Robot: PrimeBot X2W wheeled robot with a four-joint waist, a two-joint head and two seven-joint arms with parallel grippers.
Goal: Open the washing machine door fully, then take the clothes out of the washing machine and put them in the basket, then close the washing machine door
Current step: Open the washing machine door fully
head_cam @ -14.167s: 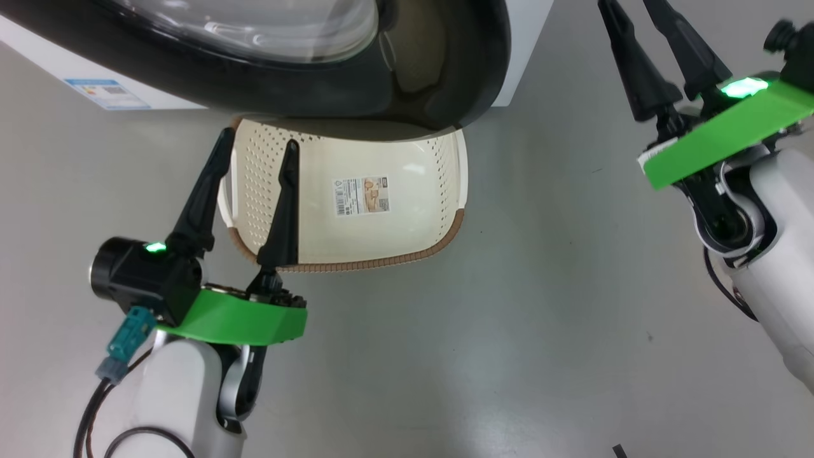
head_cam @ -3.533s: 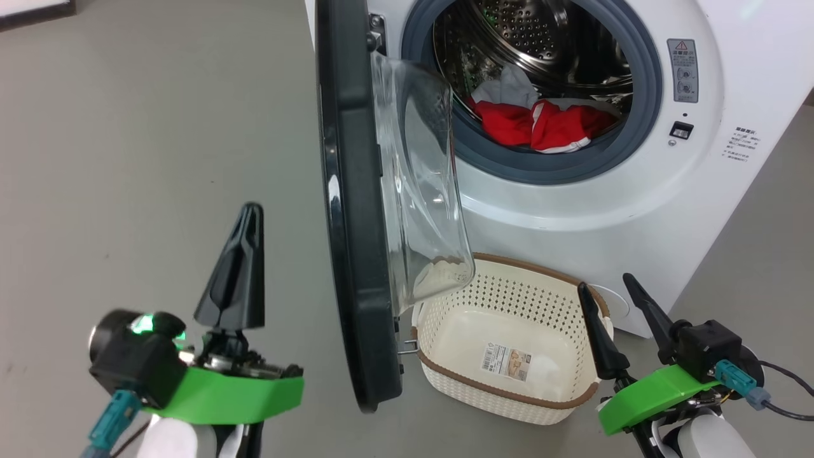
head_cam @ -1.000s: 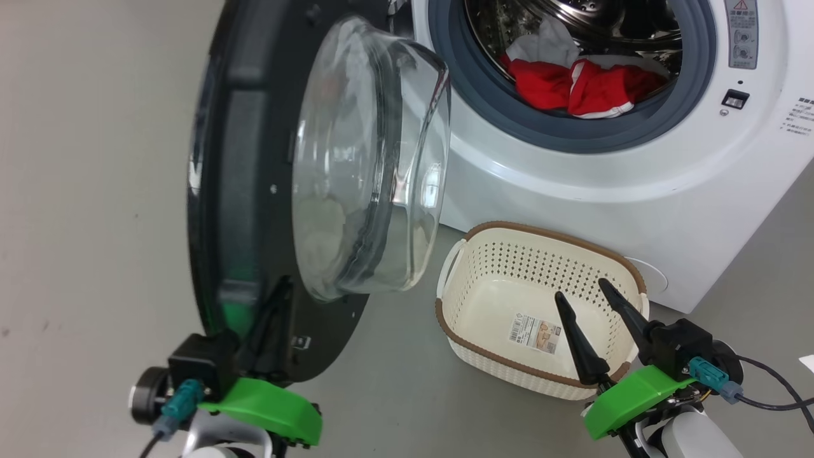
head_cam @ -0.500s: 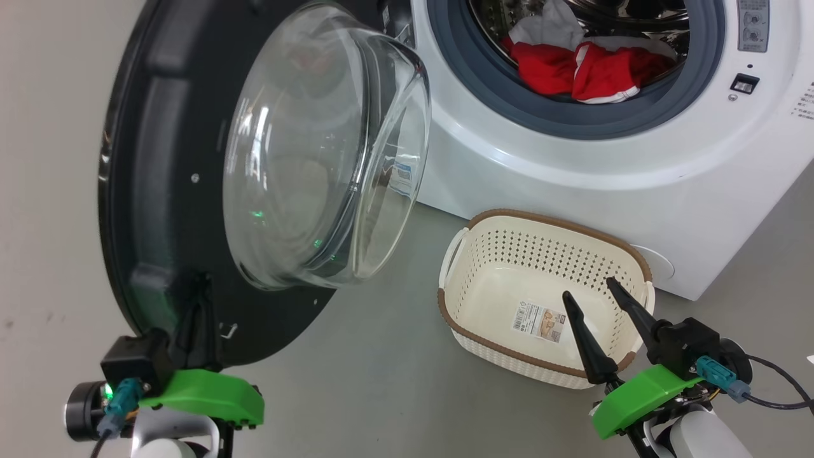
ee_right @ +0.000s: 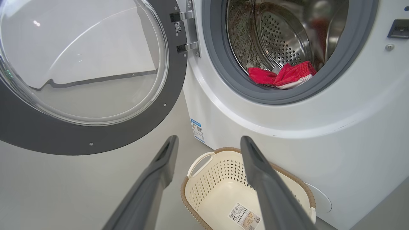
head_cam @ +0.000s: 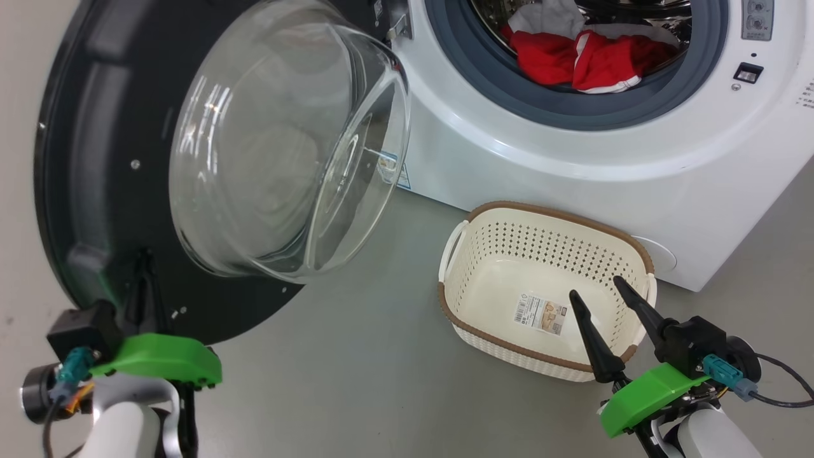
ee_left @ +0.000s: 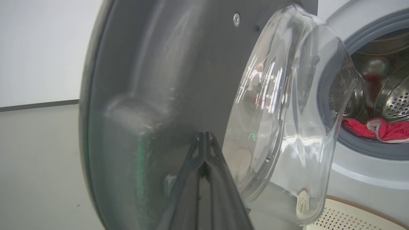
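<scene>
At lower left of the head view: left gripper (head_cam: 145, 283), fingers pressed together, nothing held, tips seemingly against the dark inner face of the door (head_cam: 95, 159). The door stands wide, taking the left half of the frame; I judge it short of fully open. Step in hand, by my reckoning: finish the swing. I would push low on the rim, follow the hinge arc, and steer clear of the glass bowl (head_cam: 280, 146). At lower right: right gripper (head_cam: 594, 287), fingers spread, empty, poised over the basket (head_cam: 547, 213). Upper right: washing machine (head_cam: 572, 159), red clothes (head_cam: 572, 54) lying inside it.
</scene>
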